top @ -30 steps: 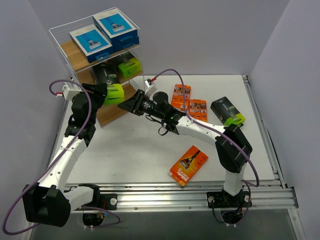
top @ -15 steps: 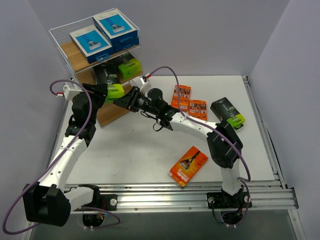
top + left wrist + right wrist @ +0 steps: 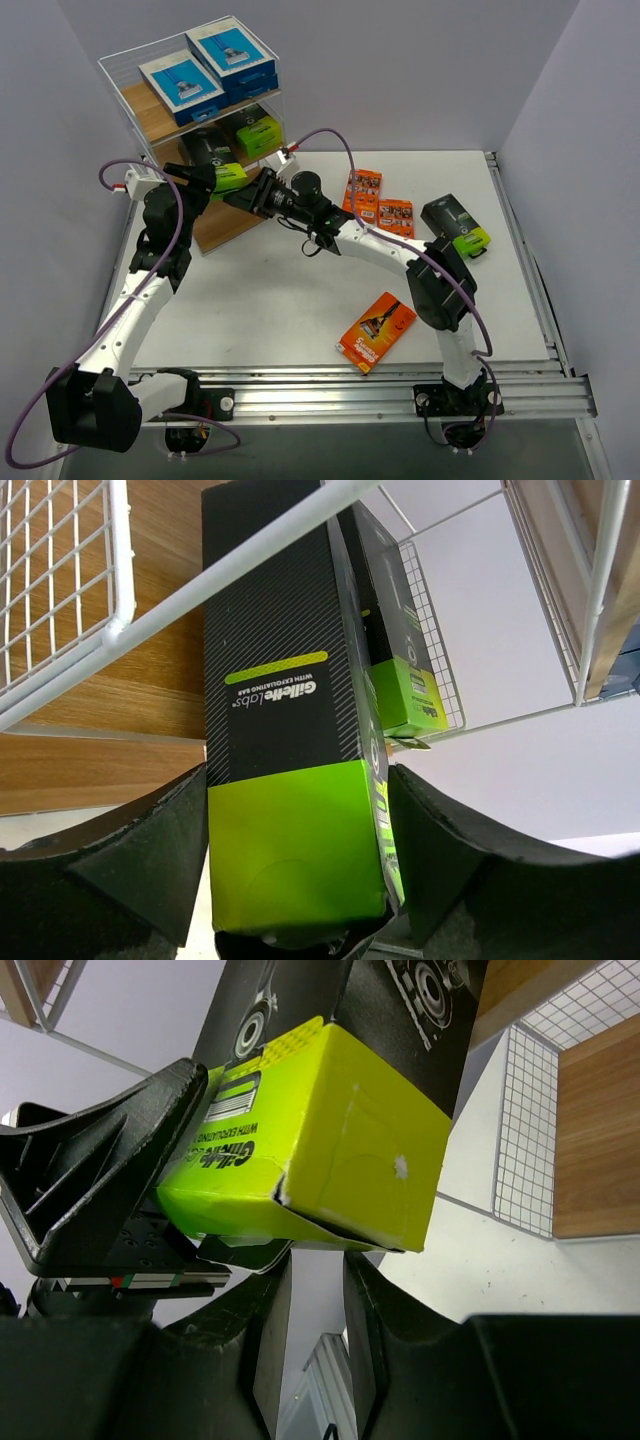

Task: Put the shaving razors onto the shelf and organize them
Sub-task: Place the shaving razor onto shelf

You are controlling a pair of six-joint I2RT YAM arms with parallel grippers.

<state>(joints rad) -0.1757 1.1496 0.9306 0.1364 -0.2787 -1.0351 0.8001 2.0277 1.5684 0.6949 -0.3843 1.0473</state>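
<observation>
A black razor pack with a lime-green end (image 3: 216, 168) (image 3: 280, 730) lies half into the middle tier of the shelf (image 3: 150, 115), under a white wire (image 3: 120, 560). My left gripper (image 3: 200, 178) (image 3: 298, 790) is opening around its lime end, a finger on each side. My right gripper (image 3: 238, 194) (image 3: 318, 1280) has its tips against that lime end (image 3: 340, 1140), with a narrow gap between the fingers and nothing in it. A second black-and-lime pack (image 3: 258, 133) (image 3: 400, 680) lies further in. Two blue-and-white packs (image 3: 180, 85) rest on the top tier.
On the table lie two orange packs (image 3: 363, 190) (image 3: 396, 218) side by side, a third orange pack (image 3: 377, 330) near the front, and a black-and-lime pack (image 3: 455, 225) at the right. The shelf's lower board (image 3: 225, 225) sits beside my left arm.
My right gripper has moved a little left up to the pack's lime end. The pack has gone a little further into the middle tier.
</observation>
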